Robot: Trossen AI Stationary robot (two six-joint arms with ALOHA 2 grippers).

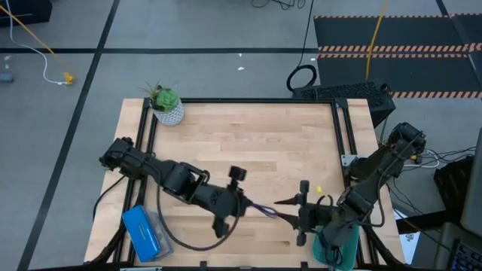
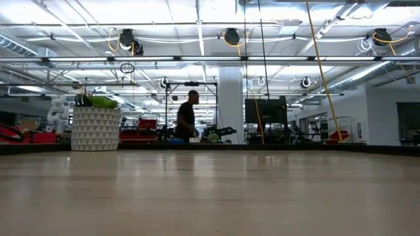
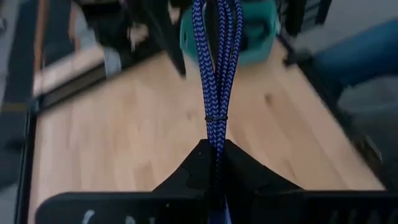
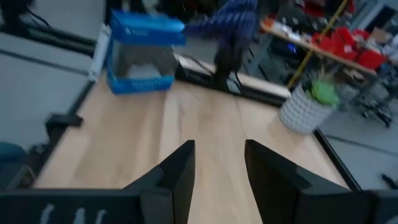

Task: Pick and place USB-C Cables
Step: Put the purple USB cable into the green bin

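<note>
My left gripper is shut on the blue-purple braided cable bundle near the table's near-middle. In the left wrist view the bundle runs forward from the fingers toward the teal tray, with a thin tie around it. My right gripper is open, with its fingertips close to the bundle's free end. The right wrist view shows nothing between them. The teal tray sits at the near right edge, partly under the right arm. Dark cable loops show in the teal tray. My left gripper pinches the blue-purple bundle between its two fingers at one end, below the thin tie. The fingers lie along the bundle, which sticks straight out ahead of them toward the table's right. In the right wrist view the bundle is held above the tabletop.
A blue-lidded clear box stands at the near left corner, and a white patterned plant pot at the far left corner. A small yellow bit lies near the right arm. Bare wood spans the table's middle and far side. A person stands far off.
</note>
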